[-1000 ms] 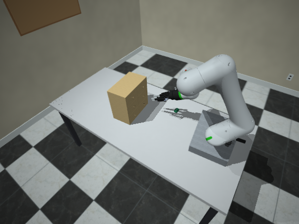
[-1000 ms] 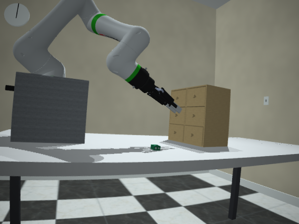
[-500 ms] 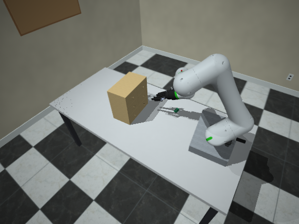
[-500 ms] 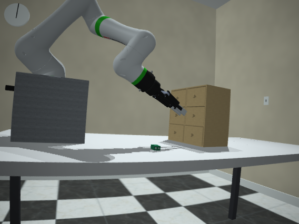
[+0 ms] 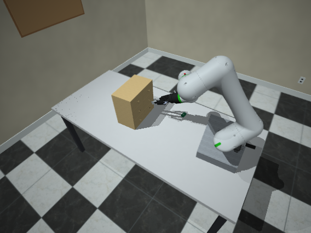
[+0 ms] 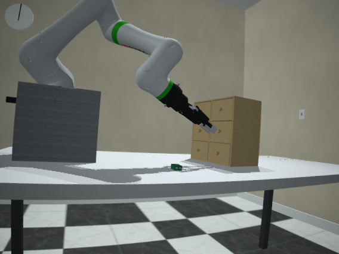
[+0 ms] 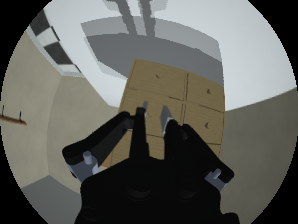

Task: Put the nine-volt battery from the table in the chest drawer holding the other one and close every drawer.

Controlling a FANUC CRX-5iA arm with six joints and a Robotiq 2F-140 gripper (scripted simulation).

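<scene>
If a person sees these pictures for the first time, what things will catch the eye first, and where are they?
The big white arm bends over the table from its grey base block, and its black gripper, slightly open and empty, points at the front of the wooden chest. All six drawers look pushed in. A small green battery lies on the table between the chest and the base.
</scene>
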